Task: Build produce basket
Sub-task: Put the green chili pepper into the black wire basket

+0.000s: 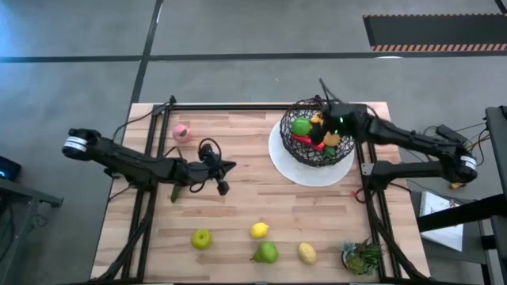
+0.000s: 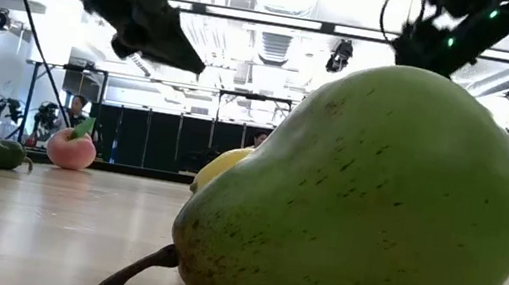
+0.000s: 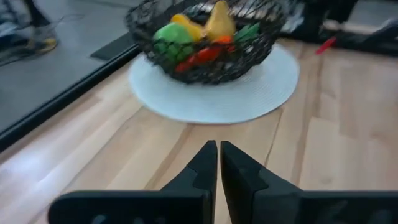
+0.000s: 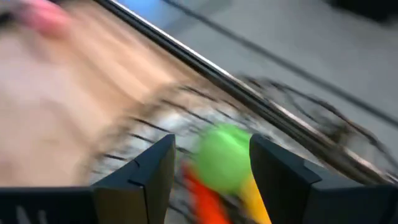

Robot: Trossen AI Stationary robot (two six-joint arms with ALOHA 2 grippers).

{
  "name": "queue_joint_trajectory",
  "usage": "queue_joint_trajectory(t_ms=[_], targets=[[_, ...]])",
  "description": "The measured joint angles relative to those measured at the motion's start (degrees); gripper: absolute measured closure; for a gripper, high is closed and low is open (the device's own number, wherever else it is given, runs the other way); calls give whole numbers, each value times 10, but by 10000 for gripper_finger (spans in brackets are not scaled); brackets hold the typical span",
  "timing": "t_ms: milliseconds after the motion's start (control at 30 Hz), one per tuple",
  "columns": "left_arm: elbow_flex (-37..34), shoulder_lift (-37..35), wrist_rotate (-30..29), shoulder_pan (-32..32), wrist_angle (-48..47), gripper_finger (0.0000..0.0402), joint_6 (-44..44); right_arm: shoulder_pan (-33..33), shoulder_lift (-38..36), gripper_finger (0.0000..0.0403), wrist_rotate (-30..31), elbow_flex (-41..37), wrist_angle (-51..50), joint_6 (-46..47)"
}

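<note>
Right gripper (image 1: 331, 120) over basket (image 1: 297, 150), jaws parted, empty; left gripper (image 1: 224, 166) closed, mid-table

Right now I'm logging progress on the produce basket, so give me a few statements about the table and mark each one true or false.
1. The basket stands on a white round plate. True.
2. The basket is empty. False: it already holds several pieces, among them a green apple and a red piece.
3. The right claw is open above the basket. True.
4. The left claw holds a lemon. False: it is shut on nothing, above bare table.
5. The pink peach lies inside the basket. False: it lies on the table near the far left corner.
6. A green pear lies out on the table near the front edge. True.
</note>
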Motion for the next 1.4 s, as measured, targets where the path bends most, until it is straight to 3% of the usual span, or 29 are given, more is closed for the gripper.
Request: queue_joint_trajectory(t_ms=[300,400,633,767,867,1000,1167,1400], targets=[[148,-39,1,-32,-513,398,-234,254,14,225,10,-85,294,-2],[172,-38,46,-36,-651,398,-327,327,43,231,46,-95,333,-20],[149,-41,187,-43,-840,398,-509,448,124,243,157,-98,338,-25],[121,-55,218,-50,-861,391,-569,488,174,253,251,-101,337,12],[99,-71,235,-50,-854,361,-592,512,200,262,284,-101,339,27],[65,-92,232,-50,-822,295,-621,539,213,273,288,-101,349,31],[52,-95,163,-50,-775,214,-653,572,204,285,289,-101,353,24],[37,-44,127,-44,-724,176,-669,589,202,299,289,-101,352,20]])
